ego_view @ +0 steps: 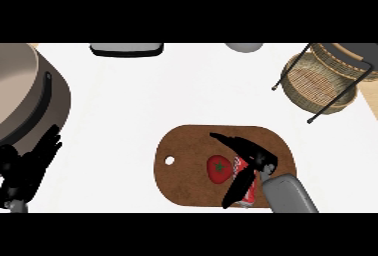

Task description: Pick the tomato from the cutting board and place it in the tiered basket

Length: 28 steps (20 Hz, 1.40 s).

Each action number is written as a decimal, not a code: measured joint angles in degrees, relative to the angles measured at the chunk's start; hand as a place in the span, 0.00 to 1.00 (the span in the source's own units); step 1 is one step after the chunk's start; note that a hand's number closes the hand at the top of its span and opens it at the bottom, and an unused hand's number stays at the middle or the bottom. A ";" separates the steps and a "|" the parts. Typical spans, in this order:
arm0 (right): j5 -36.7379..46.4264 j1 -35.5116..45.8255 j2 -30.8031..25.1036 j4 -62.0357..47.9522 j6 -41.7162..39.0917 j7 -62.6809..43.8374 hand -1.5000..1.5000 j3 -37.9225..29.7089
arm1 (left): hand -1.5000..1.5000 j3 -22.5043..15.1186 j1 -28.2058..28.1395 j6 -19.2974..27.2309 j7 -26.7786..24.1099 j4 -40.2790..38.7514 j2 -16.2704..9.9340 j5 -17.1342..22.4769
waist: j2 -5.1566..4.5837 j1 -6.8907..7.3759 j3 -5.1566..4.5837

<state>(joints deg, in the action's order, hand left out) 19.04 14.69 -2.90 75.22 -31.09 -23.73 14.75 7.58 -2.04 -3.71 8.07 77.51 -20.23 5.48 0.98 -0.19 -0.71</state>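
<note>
A red tomato (218,168) with a green stem lies near the middle of the brown cutting board (184,150). My right hand (251,152) hovers over the board just right of the tomato. Its fingers stretch up and left past the tomato and its thumb points down toward the board's near edge, so the hand is open with the tomato in the gap. The wicker tiered basket (321,82) on a dark wire frame stands at the far right. My left hand (29,165) rests open at the lower left, fingers up.
A red can-like object (248,192) lies on the board under my right hand, partly hidden. A large grey pot (22,95) fills the left side. A dark tray (125,49) and a grey rounded object (244,47) sit at the far edge.
</note>
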 measured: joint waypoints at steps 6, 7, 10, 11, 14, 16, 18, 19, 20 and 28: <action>1.93 -0.29 0.03 -0.79 1.69 5.55 1.00 0.91 | 0.50 0.29 -1.25 -0.33 0.21 1.31 0.42 -0.40 | 0.06 0.05 -0.08; 2.19 -0.37 0.25 -0.71 2.47 6.55 1.00 1.10 | 0.50 0.23 -1.10 -0.09 0.26 1.30 0.59 -0.76 | 0.01 0.02 -0.05; 2.53 -0.54 0.74 -0.63 5.19 8.38 1.00 1.72 | 0.50 0.18 -1.44 -0.19 1.36 2.62 1.08 -0.92 | -0.12 0.08 0.07; 2.90 -0.99 0.89 -0.58 6.14 9.45 1.00 1.58 | 0.50 0.77 -0.85 -0.75 1.18 1.70 0.68 -0.66 | -0.16 0.06 0.12; 2.57 -1.78 1.41 1.70 7.13 8.68 1.00 0.62 | 0.50 1.06 -0.83 -0.72 0.54 1.16 1.39 -1.43 | -0.41 0.10 0.33; 2.19 0.18 1.96 1.76 9.91 4.98 1.00 0.26 | 0.50 0.81 -0.68 -0.49 0.52 1.51 1.76 -2.09 | -0.65 0.46 0.47; 5.07 4.45 2.31 -0.63 15.55 -0.97 1.00 -1.80 | 0.50 0.48 -0.25 -0.68 0.92 2.10 1.81 -2.07 | -0.99 1.44 0.49; 7.23 6.27 2.32 -1.59 18.37 -4.12 1.00 -2.90 | 0.50 0.39 -0.18 -0.82 0.94 2.11 1.75 -2.09 | -1.13 1.77 0.42; 9.41 7.94 2.02 -2.59 20.91 -7.04 1.00 -3.91 | 0.50 0.35 -0.01 -0.97 0.87 2.15 1.62 -2.10 | -1.34 2.16 0.30; 27.68 22.76 -1.10 -10.55 36.30 -31.03 1.00 -8.93 | 0.50 -1.05 1.66 -1.81 0.94 2.54 1.54 -2.71 | -2.23 5.33 -0.15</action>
<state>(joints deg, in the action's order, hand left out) 46.73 37.45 -4.00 64.67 5.21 -54.76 5.82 6.53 -0.38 -5.52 9.01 80.04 -18.69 2.77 -1.25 5.14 -0.85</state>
